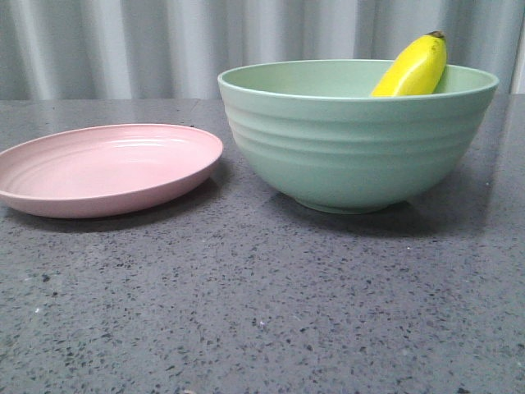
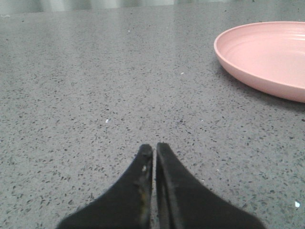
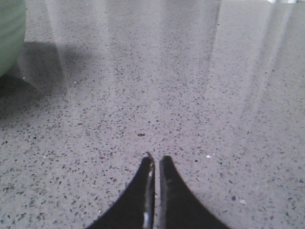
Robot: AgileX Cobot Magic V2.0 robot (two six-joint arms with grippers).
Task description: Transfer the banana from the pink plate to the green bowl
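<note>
Two dishes up front: the banana (image 1: 413, 67) leans in the green bowl (image 1: 353, 139) at right, tip poking over the far rim, the pink plate (image 1: 102, 168) bare at left. Left wrist: left hand (image 2: 154, 149) pinched together, empty, plate off to its right. Right wrist: right hand (image 3: 156, 158) closed, empty, low over tabletop (image 3: 167, 95), bowl's wall just left, nearer this arm.

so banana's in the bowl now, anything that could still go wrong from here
The banana is not lying flat: it leans on the far right of the green bowl's rim, its dark tip poking above the edge. A bump to the bowl might shift or tip it out. The left gripper sits shut, low over the table near the pink plate; a careless sweep could clip that rim. The right gripper, also shut, is close to the bowl's side.
</note>
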